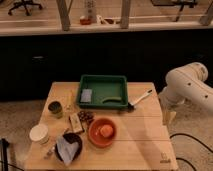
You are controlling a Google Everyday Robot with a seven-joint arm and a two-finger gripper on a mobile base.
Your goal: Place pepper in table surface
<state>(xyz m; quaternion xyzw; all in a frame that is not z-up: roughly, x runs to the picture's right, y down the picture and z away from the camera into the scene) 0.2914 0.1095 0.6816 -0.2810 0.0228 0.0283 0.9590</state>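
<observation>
The pepper (113, 100), slim, light green and slightly curved, lies inside the dark green tray (103, 80) near its front right. The tray stands at the back middle of the pale wooden table surface (142, 140). A grey-blue square pad (86, 95) lies in the tray's left part. My white arm (189, 84) comes in from the right. My gripper (167, 117) hangs by the table's right edge, well to the right of the tray and apart from the pepper. It holds nothing that I can see.
A white-handled brush (140, 98) lies right of the tray. An orange bowl (95, 137) holds a round orange fruit (104, 131). A dark cup (55, 108), a white cup (39, 134), a black bowl with a packet (67, 147) and small snacks (80, 119) stand at the left.
</observation>
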